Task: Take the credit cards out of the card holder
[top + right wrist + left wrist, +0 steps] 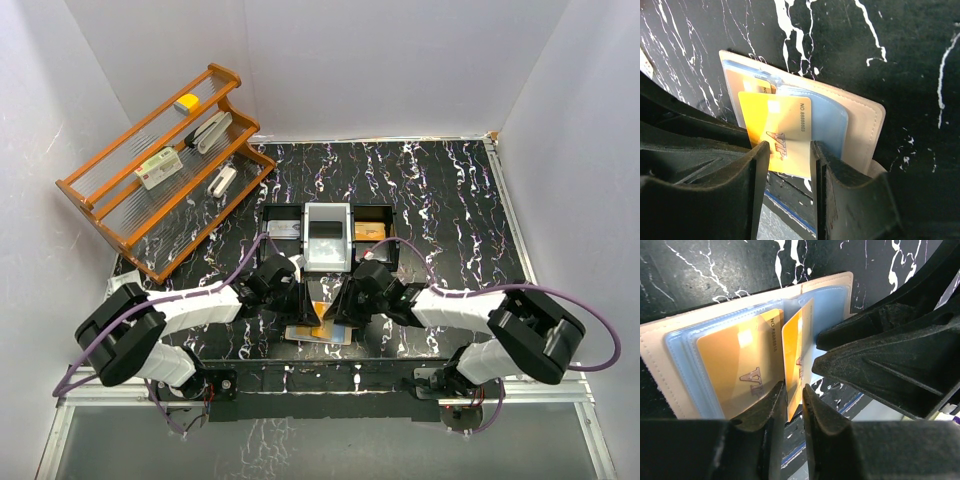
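- Left jaws are nearly shut on a card; right jaws are a bit apart around its edge.
- The card stands over the open holder on the tabletop.
- Best to lift straight and slow.

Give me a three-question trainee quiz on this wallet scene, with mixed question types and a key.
1. True or false: the wallet lies folded shut.
2. The left gripper is nearly closed on: A) a white box, B) an orange card, C) the wallet's snap tab.
3. Where does the other orange card sit?
Key: 1 false, it lies open. 2 B. 3 Inside the wallet's clear sleeve.
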Robot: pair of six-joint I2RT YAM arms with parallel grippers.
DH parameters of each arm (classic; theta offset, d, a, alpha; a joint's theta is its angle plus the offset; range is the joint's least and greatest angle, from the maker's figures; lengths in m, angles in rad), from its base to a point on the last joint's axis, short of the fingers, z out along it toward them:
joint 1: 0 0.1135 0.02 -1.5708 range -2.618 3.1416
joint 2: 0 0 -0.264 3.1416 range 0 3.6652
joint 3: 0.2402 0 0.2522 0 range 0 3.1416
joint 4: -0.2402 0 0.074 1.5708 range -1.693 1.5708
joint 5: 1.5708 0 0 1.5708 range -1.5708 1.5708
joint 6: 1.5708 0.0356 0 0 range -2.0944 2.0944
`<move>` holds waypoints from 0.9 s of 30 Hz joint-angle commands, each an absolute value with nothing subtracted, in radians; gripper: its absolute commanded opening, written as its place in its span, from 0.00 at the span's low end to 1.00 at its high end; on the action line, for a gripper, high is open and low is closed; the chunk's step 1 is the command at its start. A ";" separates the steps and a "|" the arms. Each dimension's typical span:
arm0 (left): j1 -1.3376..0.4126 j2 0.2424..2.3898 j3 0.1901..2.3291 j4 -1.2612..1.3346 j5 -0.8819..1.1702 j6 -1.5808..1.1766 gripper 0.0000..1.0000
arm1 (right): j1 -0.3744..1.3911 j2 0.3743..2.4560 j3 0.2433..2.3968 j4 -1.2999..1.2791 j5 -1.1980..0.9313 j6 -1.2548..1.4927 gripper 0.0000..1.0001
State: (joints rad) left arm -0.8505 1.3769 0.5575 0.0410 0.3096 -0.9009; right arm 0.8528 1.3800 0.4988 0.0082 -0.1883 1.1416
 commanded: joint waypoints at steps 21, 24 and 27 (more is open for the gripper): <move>-0.848 1.256 0.633 -0.124 0.193 -0.838 0.00 | 0.854 1.263 0.509 -0.091 -0.103 1.124 0.49; -0.848 1.225 0.641 -0.142 0.166 -0.826 0.00 | 0.854 1.215 0.536 -0.093 -0.091 1.101 0.59; -0.848 1.187 0.637 -0.141 0.141 -0.826 0.00 | 0.854 1.142 0.537 -0.075 -0.032 1.104 0.68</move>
